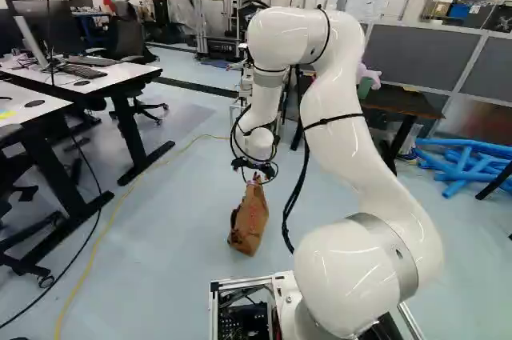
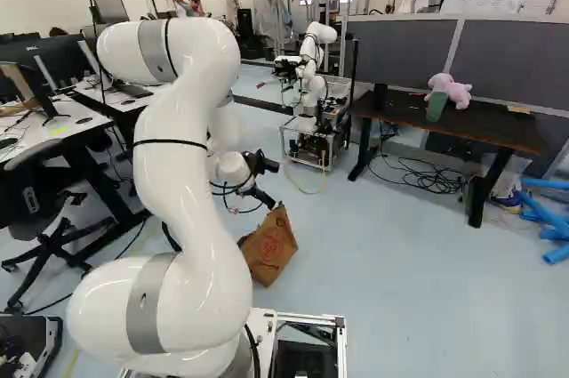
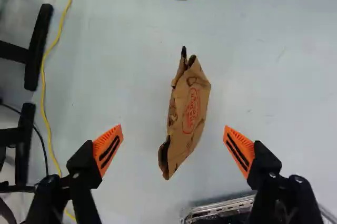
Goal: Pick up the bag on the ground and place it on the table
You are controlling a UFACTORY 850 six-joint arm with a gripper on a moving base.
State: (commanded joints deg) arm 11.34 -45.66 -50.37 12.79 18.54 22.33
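My gripper [image 2: 260, 195] points down above the brown paper bag [image 2: 269, 248] in the right base view. In the left base view, the same bag [image 1: 250, 222] is on the floor below the wrist. The wrist view shows the gripper [image 3: 173, 131] open, orange pads wide apart, nothing gripped. There the crumpled bag [image 3: 190, 113] with red print lies between and ahead of the fingers, touching neither. A dark table [image 2: 498, 125] stands ahead on the right, bearing a pink plush toy [image 2: 452, 91] and a green object [image 2: 436, 107].
White desks [image 1: 120, 74] with black legs and chairs line the left side. Another robot [image 2: 311, 84] stands farther ahead. A yellow cable [image 3: 43, 87] crosses the floor. Black cables [image 2: 431, 180] lie beneath the dark table; blue tubes [image 1: 464, 166] are at the right.
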